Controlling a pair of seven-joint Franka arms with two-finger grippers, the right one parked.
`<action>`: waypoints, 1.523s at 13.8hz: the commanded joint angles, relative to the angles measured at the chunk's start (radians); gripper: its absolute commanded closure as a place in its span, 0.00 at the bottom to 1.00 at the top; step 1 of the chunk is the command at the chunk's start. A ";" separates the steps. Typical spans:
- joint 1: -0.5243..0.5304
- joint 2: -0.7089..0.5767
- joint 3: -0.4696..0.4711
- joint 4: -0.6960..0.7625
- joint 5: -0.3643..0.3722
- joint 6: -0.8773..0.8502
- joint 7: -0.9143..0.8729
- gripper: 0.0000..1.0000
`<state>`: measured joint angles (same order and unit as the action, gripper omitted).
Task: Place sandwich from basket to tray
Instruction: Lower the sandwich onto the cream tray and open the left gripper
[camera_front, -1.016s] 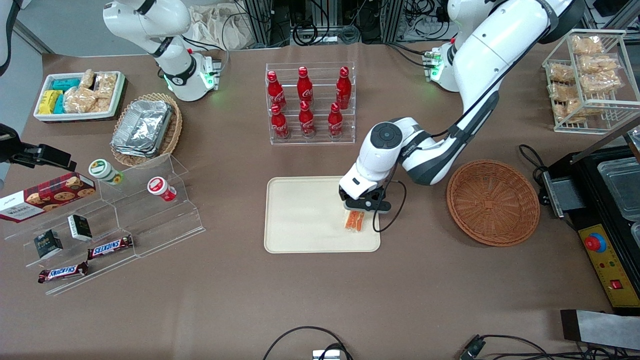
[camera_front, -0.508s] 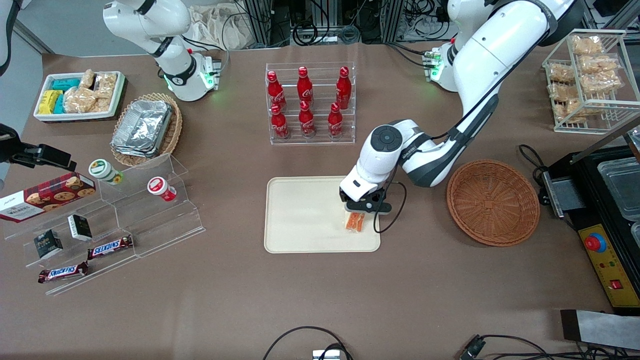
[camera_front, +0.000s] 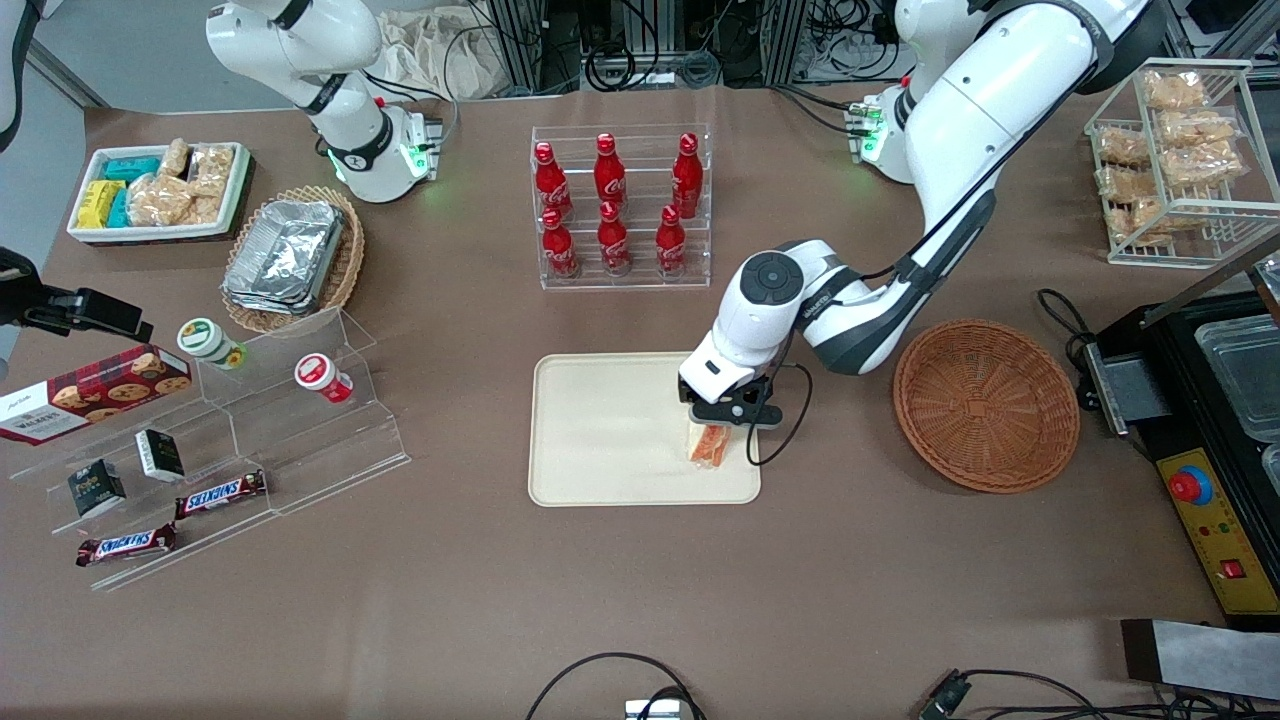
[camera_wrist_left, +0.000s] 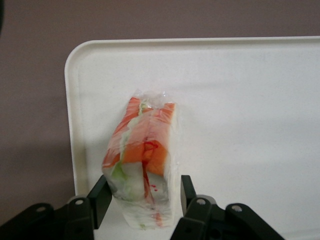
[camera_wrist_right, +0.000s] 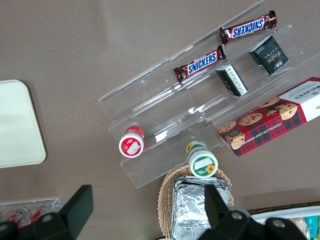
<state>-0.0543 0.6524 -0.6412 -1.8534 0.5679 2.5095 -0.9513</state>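
The sandwich (camera_front: 708, 446), a wrapped pale wedge with orange-red and green filling, lies on the cream tray (camera_front: 610, 430), near the tray's corner closest to the basket. In the left wrist view the sandwich (camera_wrist_left: 142, 160) stands on the tray (camera_wrist_left: 240, 100) between my two black fingers (camera_wrist_left: 100, 197), with a small gap at each side. My left gripper (camera_front: 725, 415) is open just above it, and it also shows in the left wrist view (camera_wrist_left: 144, 192). The round reddish-brown basket (camera_front: 986, 404) sits beside the tray toward the working arm's end and holds nothing.
A clear rack of red bottles (camera_front: 620, 205) stands farther from the front camera than the tray. Clear stepped shelves with snacks (camera_front: 230, 430) lie toward the parked arm's end. A black machine (camera_front: 1200, 420) and a wire rack of bagged snacks (camera_front: 1175, 150) stand at the working arm's end.
My gripper has moved down slightly toward the sandwich and opened wider. The sandwich has stayed on the tray.
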 joint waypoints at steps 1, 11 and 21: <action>-0.013 0.004 0.009 0.026 0.027 -0.044 -0.029 0.28; -0.002 -0.020 0.009 0.238 0.007 -0.230 -0.105 0.10; 0.056 -0.065 0.009 0.474 0.009 -0.558 -0.141 0.00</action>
<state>-0.0121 0.6097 -0.6327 -1.3908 0.5693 2.0044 -1.0845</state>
